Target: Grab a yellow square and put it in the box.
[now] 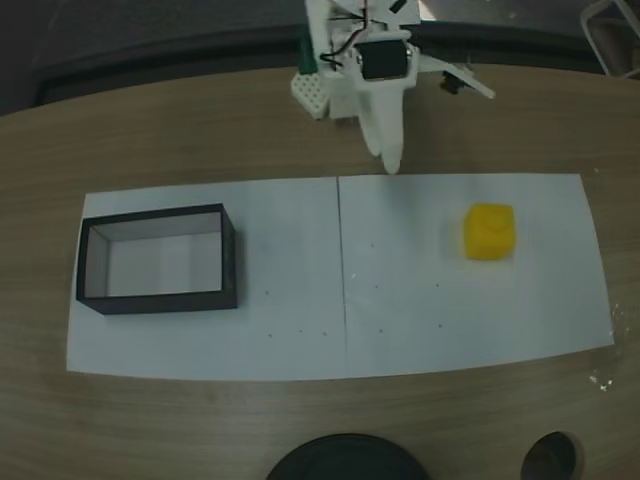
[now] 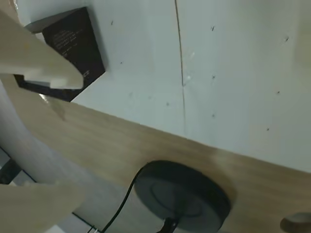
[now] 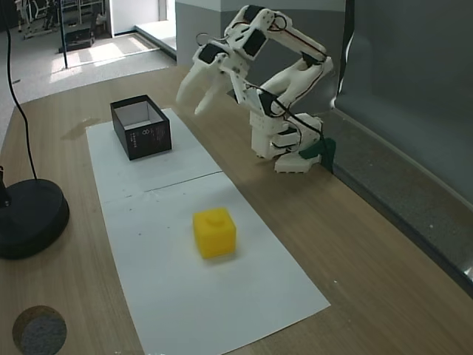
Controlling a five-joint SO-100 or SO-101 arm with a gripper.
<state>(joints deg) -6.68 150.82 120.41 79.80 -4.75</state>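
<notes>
In a fixed view from above, the cube (image 1: 489, 232) sits on the right half of the white paper (image 1: 400, 300), well apart from the box (image 1: 158, 259) on the left half; the arm (image 1: 375, 90) hangs over the wooden table (image 1: 200, 130) at the paper's far edge, between the two. In the wrist view the two pale fingers (image 2: 34, 53) stand apart with nothing between them, the box (image 2: 73, 36) behind the upper one, and a black round base (image 2: 182, 191) with a cable on the table below. In a fixed view from the side, the gripper (image 3: 198, 92) is raised and part open, empty, near the box (image 3: 140, 127); the cube (image 3: 214, 232) rests on the paper, stud up, well apart from both
</notes>
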